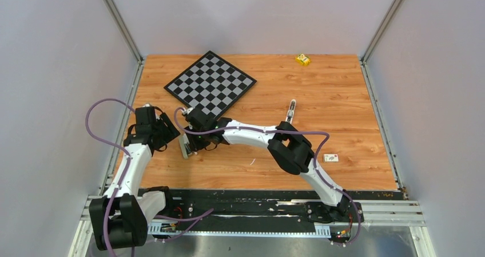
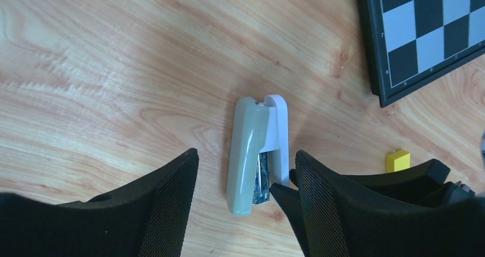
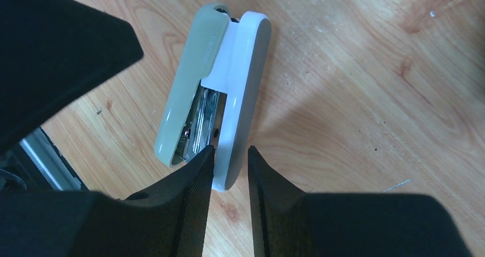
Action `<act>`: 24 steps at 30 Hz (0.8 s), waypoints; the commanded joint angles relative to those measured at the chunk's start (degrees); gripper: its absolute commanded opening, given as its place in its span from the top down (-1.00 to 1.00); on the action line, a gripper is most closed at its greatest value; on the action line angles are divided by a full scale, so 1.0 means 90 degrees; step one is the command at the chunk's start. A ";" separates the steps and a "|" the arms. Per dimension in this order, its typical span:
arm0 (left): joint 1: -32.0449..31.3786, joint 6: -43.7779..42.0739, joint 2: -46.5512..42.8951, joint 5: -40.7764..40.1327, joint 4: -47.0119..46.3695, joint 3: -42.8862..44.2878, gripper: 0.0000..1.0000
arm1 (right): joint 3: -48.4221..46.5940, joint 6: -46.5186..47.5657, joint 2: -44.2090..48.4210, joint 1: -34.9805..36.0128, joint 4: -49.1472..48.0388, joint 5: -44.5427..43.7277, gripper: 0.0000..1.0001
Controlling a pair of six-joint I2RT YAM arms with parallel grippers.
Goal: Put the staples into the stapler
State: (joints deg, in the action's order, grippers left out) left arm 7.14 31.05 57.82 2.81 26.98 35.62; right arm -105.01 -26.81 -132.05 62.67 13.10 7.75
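Stapler (image 3: 191, 85) on its side near the left edge of the desk (image 1: 343, 108), toward the near side, with both your grippers gathered over it. Its grey-olive top stands a little apart from the white base (image 3: 247, 68), and the shiny metal tray (image 3: 203, 119) shows in the wedge between them; whether that tray holds staples is too dim to tell. Your left gripper (image 2: 246, 154) hangs above with jaws spread wide: the stapler lies in the gap, bare wood showing between it and the left finger (image 2: 166, 211), so nothing is grasped on that side. Your right gripper (image 3: 230, 149) reaches in from the right, its fingers set narrow and straddling the open end of the white base; one fingertip (image 3: 200, 171) sits in the slot beside the metal tray, the other just outside the base. Whether those fingers pinch the base or only flank it, you cannot tell from these views. Beyond the grippers a chessboard (image 1: 210, 85) lies skewed on the far-left part of the desk. A yellow block (image 1: 302, 59) sits at the far edge, toward the right corner, and a small white labelled box (image 1: 330, 158) lies near the right edge, toward the near side. A slender object (image 1: 291, 110) by the right arm's (image 1: 291, 148) elbow, mid-desk, is too small to name.
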 commanded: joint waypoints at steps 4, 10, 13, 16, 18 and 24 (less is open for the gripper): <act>0.0066 0.0160 0.0193 0.0316 -0.0269 -0.0229 -0.30 | -0.0197 0.0284 -0.0292 0.0130 0.0526 -0.0431 0.46; 0.0064 0.0110 0.0202 0.0510 -0.0287 -0.0205 -0.30 | -0.0170 0.0431 -0.0201 0.0121 0.0562 -0.0538 0.79; 0.0066 -0.0052 0.0161 0.0841 -0.0318 -0.0185 -0.34 | -0.0088 0.0406 -0.0041 0.0048 0.0557 -0.0476 0.99; 0.0062 -0.0247 0.0081 0.1441 -0.0357 -0.0159 -0.42 | 0.0175 0.0296 0.0301 -0.0126 0.0401 -0.0345 1.00; 0.0066 -0.0294 -0.0021 0.1840 -0.0354 -0.0122 -0.51 | 0.0537 0.0210 0.0652 -0.0285 0.0209 -0.0249 1.00; 0.0062 0.0094 -0.0210 0.3089 -0.0929 -0.0135 -0.61 | 0.1693 -0.0171 0.1787 -0.0888 -0.0620 0.0062 1.00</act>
State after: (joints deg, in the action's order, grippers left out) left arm 7.38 30.22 57.45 20.32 23.90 34.15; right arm -94.56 -25.45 -124.20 59.02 13.19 6.42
